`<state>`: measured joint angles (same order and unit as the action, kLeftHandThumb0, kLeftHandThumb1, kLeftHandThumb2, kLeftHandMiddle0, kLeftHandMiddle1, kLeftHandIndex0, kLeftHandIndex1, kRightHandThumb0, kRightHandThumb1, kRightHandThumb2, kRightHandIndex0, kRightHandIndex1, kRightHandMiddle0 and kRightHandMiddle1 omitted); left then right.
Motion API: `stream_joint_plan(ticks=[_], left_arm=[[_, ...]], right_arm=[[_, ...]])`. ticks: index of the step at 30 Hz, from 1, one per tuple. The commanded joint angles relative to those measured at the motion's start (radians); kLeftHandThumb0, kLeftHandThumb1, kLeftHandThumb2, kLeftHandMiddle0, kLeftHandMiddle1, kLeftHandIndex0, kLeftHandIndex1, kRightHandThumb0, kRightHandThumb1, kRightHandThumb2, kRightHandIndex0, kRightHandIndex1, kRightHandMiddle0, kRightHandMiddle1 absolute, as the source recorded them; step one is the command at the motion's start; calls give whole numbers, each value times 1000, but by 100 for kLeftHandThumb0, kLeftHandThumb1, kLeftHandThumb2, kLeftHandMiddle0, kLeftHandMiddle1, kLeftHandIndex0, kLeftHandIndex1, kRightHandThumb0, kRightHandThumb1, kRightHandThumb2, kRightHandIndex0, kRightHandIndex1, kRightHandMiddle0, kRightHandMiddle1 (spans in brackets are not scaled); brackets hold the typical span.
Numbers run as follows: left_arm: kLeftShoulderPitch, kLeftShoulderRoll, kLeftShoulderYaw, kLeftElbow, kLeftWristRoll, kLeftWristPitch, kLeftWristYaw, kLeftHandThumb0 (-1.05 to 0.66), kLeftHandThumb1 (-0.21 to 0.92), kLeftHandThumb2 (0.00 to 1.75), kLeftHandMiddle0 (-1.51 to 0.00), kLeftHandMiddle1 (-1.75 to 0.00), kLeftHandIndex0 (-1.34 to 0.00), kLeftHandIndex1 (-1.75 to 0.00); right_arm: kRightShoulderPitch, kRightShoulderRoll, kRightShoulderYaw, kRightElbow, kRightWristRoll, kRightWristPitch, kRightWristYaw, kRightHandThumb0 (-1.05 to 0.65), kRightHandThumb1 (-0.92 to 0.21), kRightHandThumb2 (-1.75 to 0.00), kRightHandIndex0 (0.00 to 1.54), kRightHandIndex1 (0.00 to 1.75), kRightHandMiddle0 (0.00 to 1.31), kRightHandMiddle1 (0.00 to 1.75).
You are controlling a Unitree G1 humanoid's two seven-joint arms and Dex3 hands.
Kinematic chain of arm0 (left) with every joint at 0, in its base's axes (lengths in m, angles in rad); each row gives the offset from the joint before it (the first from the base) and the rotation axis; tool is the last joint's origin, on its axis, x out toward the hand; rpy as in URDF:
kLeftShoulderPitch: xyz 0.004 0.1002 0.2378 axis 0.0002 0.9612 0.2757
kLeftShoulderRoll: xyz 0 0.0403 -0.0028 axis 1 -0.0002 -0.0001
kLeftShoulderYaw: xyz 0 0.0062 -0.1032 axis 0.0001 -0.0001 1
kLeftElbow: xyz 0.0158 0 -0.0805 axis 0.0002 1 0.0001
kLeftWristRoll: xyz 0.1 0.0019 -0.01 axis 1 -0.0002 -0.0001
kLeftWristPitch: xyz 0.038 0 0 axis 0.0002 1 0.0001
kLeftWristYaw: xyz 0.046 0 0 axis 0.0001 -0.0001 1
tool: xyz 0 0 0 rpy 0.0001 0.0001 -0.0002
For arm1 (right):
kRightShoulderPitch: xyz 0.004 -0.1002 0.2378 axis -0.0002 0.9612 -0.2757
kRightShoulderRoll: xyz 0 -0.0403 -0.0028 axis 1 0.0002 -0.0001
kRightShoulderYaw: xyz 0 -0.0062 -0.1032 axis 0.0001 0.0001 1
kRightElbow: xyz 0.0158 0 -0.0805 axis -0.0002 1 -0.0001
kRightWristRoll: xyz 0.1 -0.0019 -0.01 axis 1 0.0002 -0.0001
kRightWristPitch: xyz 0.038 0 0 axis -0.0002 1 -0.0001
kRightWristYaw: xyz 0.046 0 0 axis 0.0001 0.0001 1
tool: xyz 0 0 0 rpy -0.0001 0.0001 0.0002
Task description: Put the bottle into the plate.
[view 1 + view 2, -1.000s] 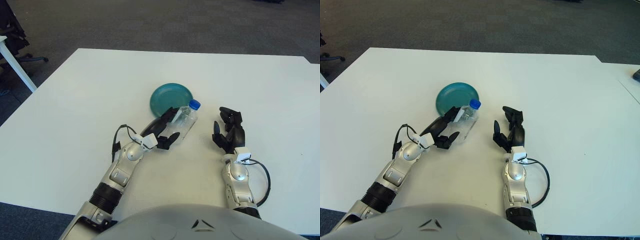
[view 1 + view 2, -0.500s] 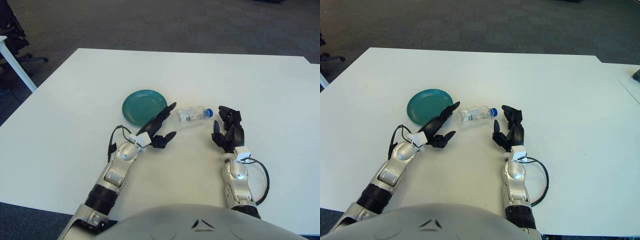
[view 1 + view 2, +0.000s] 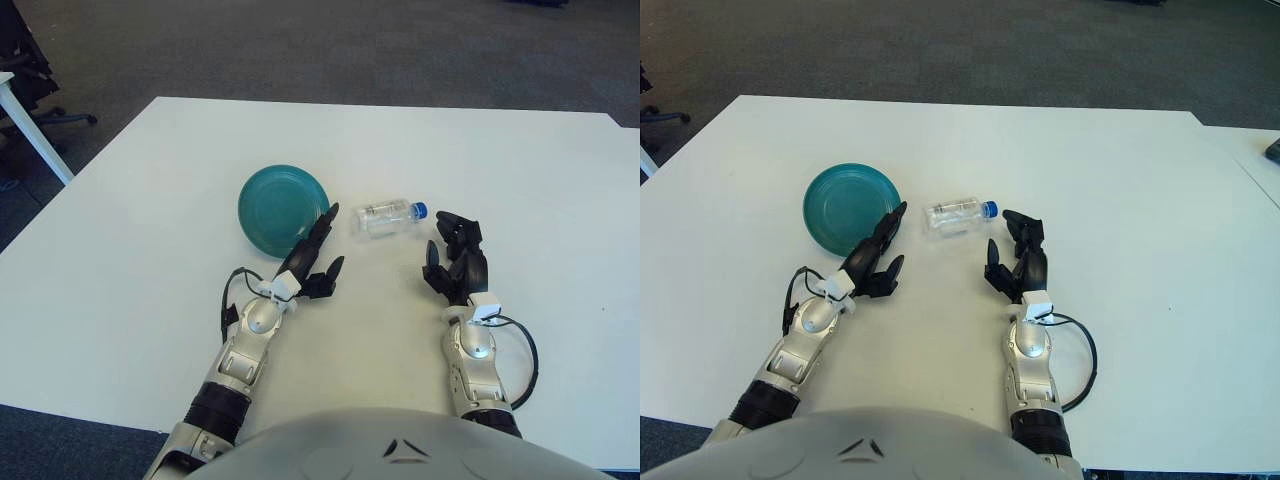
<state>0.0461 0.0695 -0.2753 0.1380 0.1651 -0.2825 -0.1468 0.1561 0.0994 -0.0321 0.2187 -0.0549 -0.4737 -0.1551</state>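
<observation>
The clear plastic bottle with a blue cap [image 3: 388, 216] lies on its side on the white desk [image 3: 150, 250], just right of the round teal plate [image 3: 282, 208] and not in it, so the task remains undone. The left hand [image 3: 312, 262], fingers spread and empty, reaches near the plate's edge. The right hand [image 3: 458, 262], loosely open, holds nothing beside the bottle.

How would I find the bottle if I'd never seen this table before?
Start at the white table and find the round teal plate near its middle. Just to the plate's right, off it, lies the bottle, left of the right hand. It is the only clear thing there, on its side, with a blue cap.
</observation>
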Motion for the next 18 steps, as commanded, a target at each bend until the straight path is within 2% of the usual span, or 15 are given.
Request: stream_joint_plan(ticks=[1,18], left_arm=[[-3,-5,14,24,-8,-27,16,-105,92,103,0,0,0,0],[-28,-22,23,86,9,-80,28,-105,92,105,0,0,-1,-1]], right_arm=[[31,5,-5,56,15,47,4,-43,-72,-76,33,56,3,111],[9,-2,-20,86,17,29,11,-38,-69,-84,33,59,3,113]])
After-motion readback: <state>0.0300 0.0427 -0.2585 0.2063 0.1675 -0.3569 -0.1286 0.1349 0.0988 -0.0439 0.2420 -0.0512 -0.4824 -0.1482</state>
